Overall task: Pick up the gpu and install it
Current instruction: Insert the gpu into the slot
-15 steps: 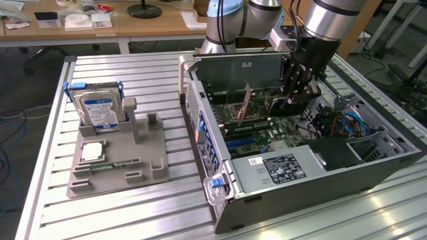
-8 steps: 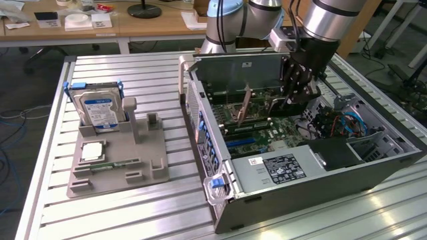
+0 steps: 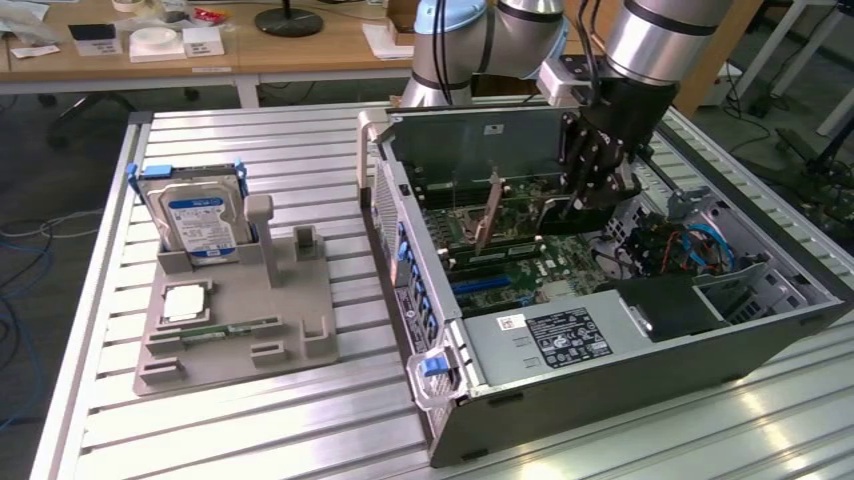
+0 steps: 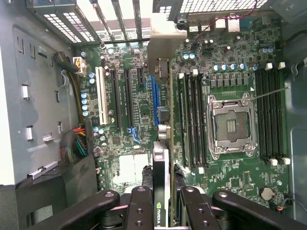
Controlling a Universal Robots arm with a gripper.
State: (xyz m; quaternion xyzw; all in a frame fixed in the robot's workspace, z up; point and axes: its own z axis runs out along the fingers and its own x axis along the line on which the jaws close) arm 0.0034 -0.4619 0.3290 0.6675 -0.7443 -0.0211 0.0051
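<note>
**Gpu gripped on edge inside the open case**

The computer case (image 3: 667,370) lies on its side with its open face upward, on the half of the worktop (image 3: 267,420) toward the exterior view's right, and reaches close to the near edge. A grey holder (image 3: 240,310) sits near the edge on the exterior view's left, with a hard drive (image 3: 200,215) standing upright in it. A strip of bare slats is left between the holder and the case, and more bare surface is seen along the near edge.

Inside the case, room is limited. The power supply (image 3: 561,335) takes up the end nearest the worktop's near edge, and the case walls rise around the motherboard (image 3: 534,270).

The end effector (image 3: 574,215) is lowered into the case from above. It is closed partway on the gpu (image 3: 491,215), which is held upright on its long edge above the board.

In the wrist view, the gpu (image 4: 161,158) is clamped between the black fingers (image 4: 141,206) of the end effector (image 4: 164,179). The card runs between a blue slot (image 4: 154,96) and the memory slots (image 4: 184,120), and its silver bracket stops short of the case's slotted rear wall. The processor socket (image 4: 230,124) lies beyond the memory slots, well apart from the card. Whether the card is seated in a slot cannot be told.
</note>
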